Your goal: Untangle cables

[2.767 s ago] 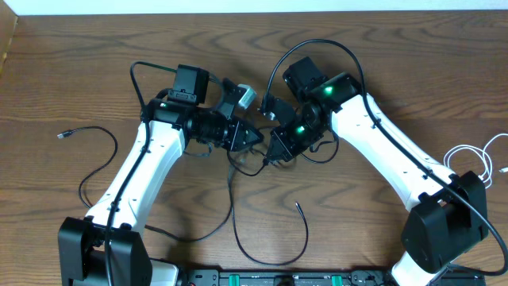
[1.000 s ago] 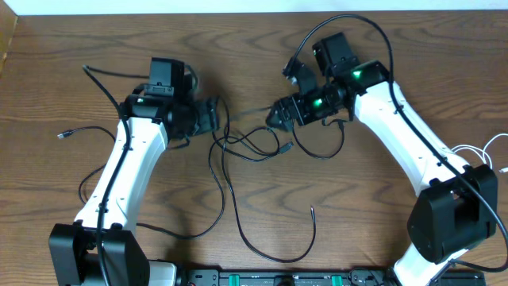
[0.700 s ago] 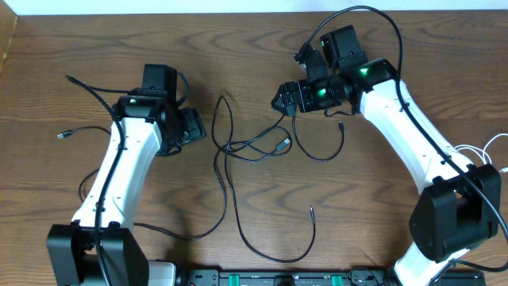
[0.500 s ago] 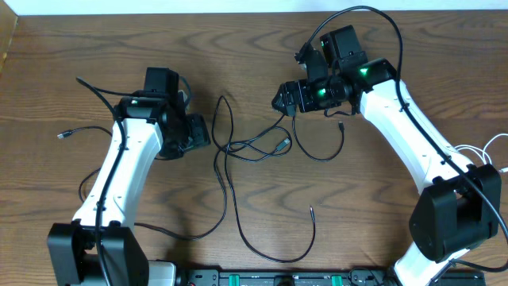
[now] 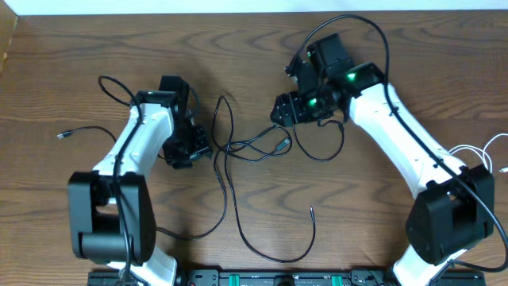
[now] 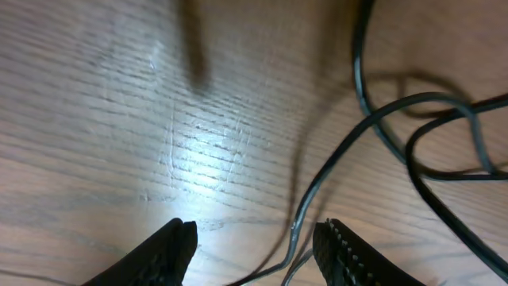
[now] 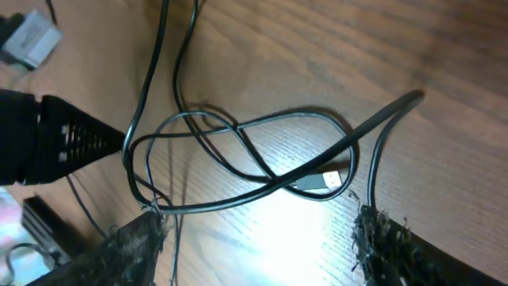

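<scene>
Locate the wooden counter [image 5: 63, 63] beneath both arms. Note the right arm [image 5: 405, 139] reaching from the near right corner up and to the left, wrist bent toward the centre, green lights [image 5: 347, 77] lit near the wrist. Note the left arm [image 5: 133, 144] rising from the near left edge, then folded at the wrist to point right.

Find the right pincer [image 7: 259, 222] with jaws wide, poised above a cable loop and gripping nothing. Find the left pincer [image 6: 255, 234] with jaws moderately apart and a black strand [image 6: 305, 210] passing between the fingers, unclamped.

Trace the tangled black cables [image 5: 228, 148] on the counter between the two pincers, with a long loop trailing toward the near edge. See a separate black cable [image 5: 89, 128] at left, the white cable [image 5: 482, 148] at the far right edge, and a silver plug [image 7: 329, 180] below the right pincer.
</scene>
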Robot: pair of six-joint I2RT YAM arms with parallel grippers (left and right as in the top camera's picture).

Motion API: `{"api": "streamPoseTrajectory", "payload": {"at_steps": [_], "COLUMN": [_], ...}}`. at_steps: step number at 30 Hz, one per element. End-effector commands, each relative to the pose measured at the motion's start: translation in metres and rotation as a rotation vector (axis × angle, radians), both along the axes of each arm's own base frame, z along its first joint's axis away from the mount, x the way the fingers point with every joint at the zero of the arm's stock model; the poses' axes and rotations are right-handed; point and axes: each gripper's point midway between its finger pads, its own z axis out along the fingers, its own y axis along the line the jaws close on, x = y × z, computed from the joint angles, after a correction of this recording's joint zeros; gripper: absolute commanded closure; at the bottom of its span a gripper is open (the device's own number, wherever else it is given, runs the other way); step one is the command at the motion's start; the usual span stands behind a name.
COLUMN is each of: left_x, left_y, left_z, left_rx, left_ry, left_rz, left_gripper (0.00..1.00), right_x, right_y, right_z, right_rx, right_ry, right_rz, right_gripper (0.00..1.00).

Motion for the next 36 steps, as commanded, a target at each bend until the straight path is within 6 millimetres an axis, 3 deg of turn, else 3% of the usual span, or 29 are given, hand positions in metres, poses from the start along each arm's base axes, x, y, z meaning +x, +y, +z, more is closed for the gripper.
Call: {"api": "streamPoseTrajectory", "payload": {"at_steps": [1, 6, 16, 21, 23, 25, 30, 36], "left_x": [-0.010, -0.018, -0.037, -0.034, -0.033, -0.030, -0.003, 0.042], "left_y": [-0.012, -0.011, -0.017, -0.018, -0.018, -0.018, -0.009, 0.013], "left_z": [-0.005, -0.011, -0.055, -0.056, -0.056, -0.053, -0.011, 0.105], "left_rx": [-0.081, -0.083, -0.119, -0.123, -0.123, -0.124, -0.071, 0.056], "left_ry": [0.046, 0.068, 0.057, 0.040, 0.036, 0.028, -0.111, -0.492], "left_rz": [-0.032, -0.034, 0.025, 0.024, 0.024, 0.023, -0.001, 0.012], "left_gripper": [0.47, 0.47, 0.48, 0.60, 0.90, 0.93, 0.93, 0.93], "right_x": [-0.004, -0.010, -0.007, -0.006, -0.004, -0.004, -0.004, -0.002], "right_y": [0.003, 0.011, 0.007, 0.006, 0.003, 0.002, 0.002, 0.000], "right_z": [0.002, -0.003, -0.005, -0.005, -0.006, -0.007, -0.007, -0.007], "right_rx": [-0.035, -0.041, -0.066, -0.074, -0.090, -0.099, -0.099, -0.108], "right_ry": [-0.023, -0.014, -0.026, -0.030, -0.037, -0.038, -0.040, -0.048], "right_rz": [0.006, 0.030, 0.018, 0.015, 0.007, 0.004, 0.008, 0.004], "right_gripper": [0.26, 0.24, 0.21, 0.20, 0.19, 0.21, 0.20, 0.19]}}
